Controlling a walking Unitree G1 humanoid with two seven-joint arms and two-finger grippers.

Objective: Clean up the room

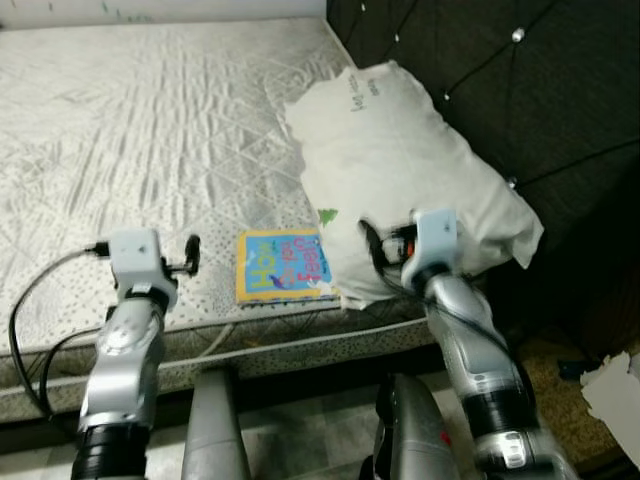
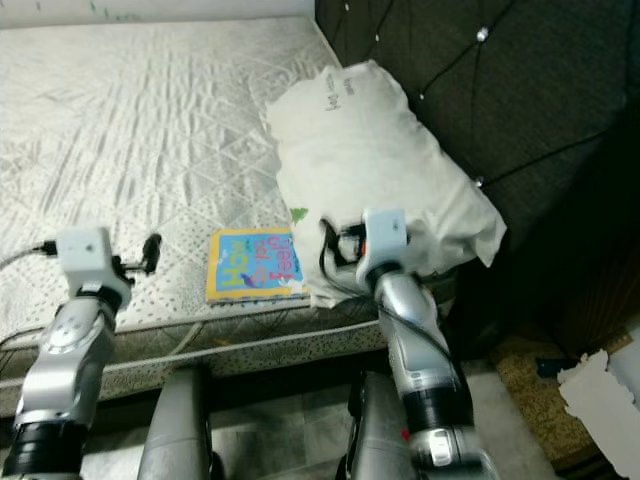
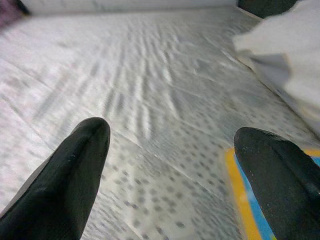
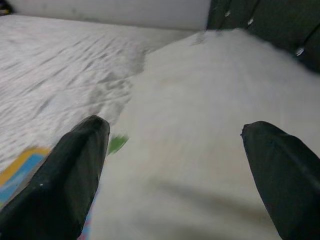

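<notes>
**Both claws wide over the mattress edge**

The right claw [image 4: 170, 165] hung open over the white pillow [image 1: 400, 160], which lay at the mattress's [image 1: 130, 120] near corner against the dark headboard [image 1: 530, 90]. The left claw [image 3: 172, 165] gaped too, above bare mattress beside the colourful book [image 1: 282, 264] at the near edge.

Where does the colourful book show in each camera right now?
Left eye view: book on the mattress edge, centre, beside the pillow.
Right eye view: book left of centre.
Left wrist view: yellow-bordered corner by the right-hand fingertip.
Right wrist view: corner at the left edge.
Shared landmark: the white pillow.
</notes>
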